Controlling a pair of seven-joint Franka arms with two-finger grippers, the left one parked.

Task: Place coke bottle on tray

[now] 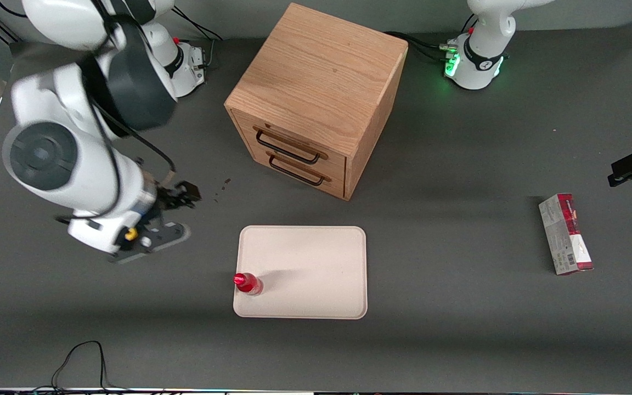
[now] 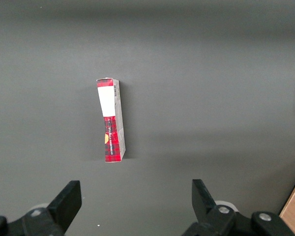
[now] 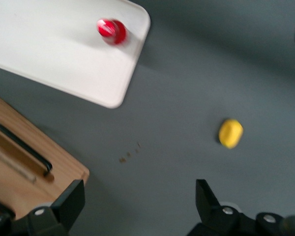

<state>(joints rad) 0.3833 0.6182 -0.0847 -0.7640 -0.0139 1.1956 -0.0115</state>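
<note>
The coke bottle (image 1: 247, 283) (image 3: 112, 30), small and red with a red cap, stands upright on the tray (image 1: 310, 263) (image 3: 49, 44). It is near the tray's corner that lies nearest the front camera, on the working arm's side. The tray is a flat pale beige rectangle with rounded corners. My gripper (image 1: 187, 193) (image 3: 137, 196) hangs above the bare table, apart from the tray, toward the working arm's end and farther from the front camera than the bottle. Its fingers are open wide with nothing between them.
A wooden two-drawer cabinet (image 1: 316, 82) (image 3: 19, 167) stands farther from the front camera than the tray. A small yellow object (image 3: 230, 133) lies on the table under my arm. A red-and-white carton (image 1: 565, 233) (image 2: 110, 120) lies toward the parked arm's end.
</note>
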